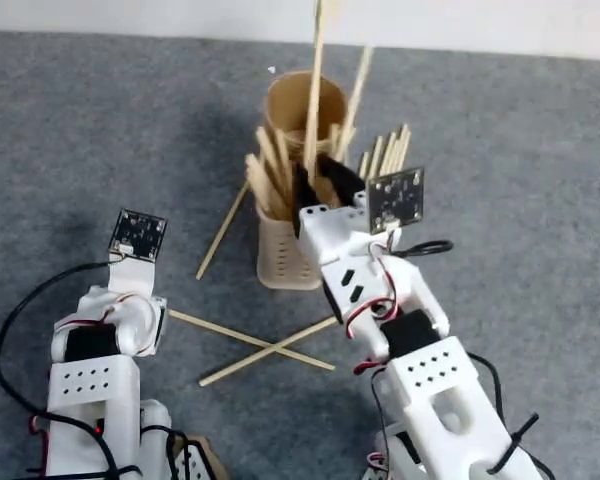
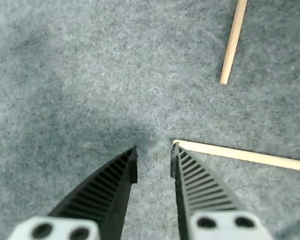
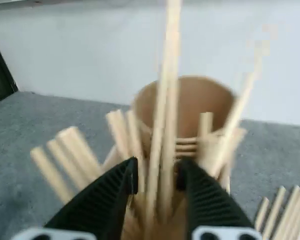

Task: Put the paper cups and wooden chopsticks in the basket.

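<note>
The basket [image 1: 280,258] is pale beige with slotted walls and stands upright on the grey carpet [image 1: 500,150]; a brown paper cup [image 1: 285,108] rises at its far side, though whether inside it or just behind I cannot tell; a bundle of wooden chopsticks [image 1: 268,175] bristles out of the basket at slants. The right gripper [image 3: 157,172] hangs over the basket, its black fingers opening around two upright chopsticks [image 3: 171,75] that stand tall in front of the paper cup. More sticks lie on the carpet: a slanted chopstick [image 1: 223,230] just beside the basket; a crossed pair [image 1: 270,348] between the two arms. The left gripper [image 2: 154,155] sits low over the carpet, its fingers a narrow gap apart and holding nothing; the end of a flat chopstick [image 2: 240,156] lies just beside one fingertip.
</note>
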